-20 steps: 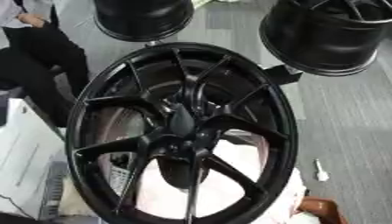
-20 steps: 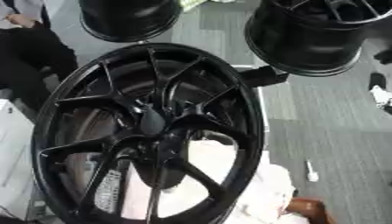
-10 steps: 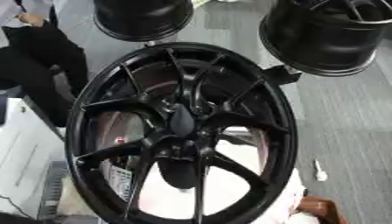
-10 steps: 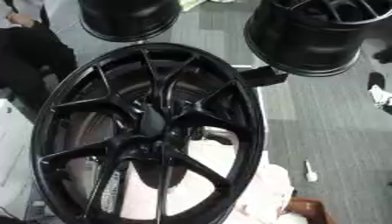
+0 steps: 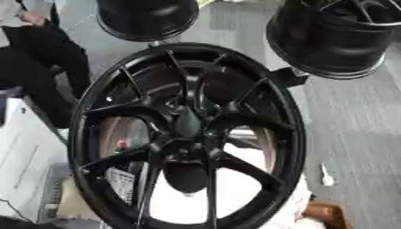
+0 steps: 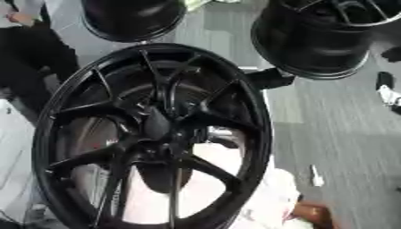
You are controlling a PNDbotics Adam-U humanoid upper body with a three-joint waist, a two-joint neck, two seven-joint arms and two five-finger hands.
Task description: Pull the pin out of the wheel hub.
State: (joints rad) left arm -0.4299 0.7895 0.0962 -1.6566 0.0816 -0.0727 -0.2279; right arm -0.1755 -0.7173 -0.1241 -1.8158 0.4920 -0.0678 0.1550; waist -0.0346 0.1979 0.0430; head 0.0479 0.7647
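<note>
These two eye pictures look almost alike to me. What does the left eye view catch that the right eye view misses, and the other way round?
Only the left eye view shows a small red spot behind the spokes. Only the right eye view shows the robot's right hand at the right edge. Both show the big black wheel with its hub, two more black wheels behind it, and a small white thing on the grey floor. Neither shows a pin I can make out.
</note>
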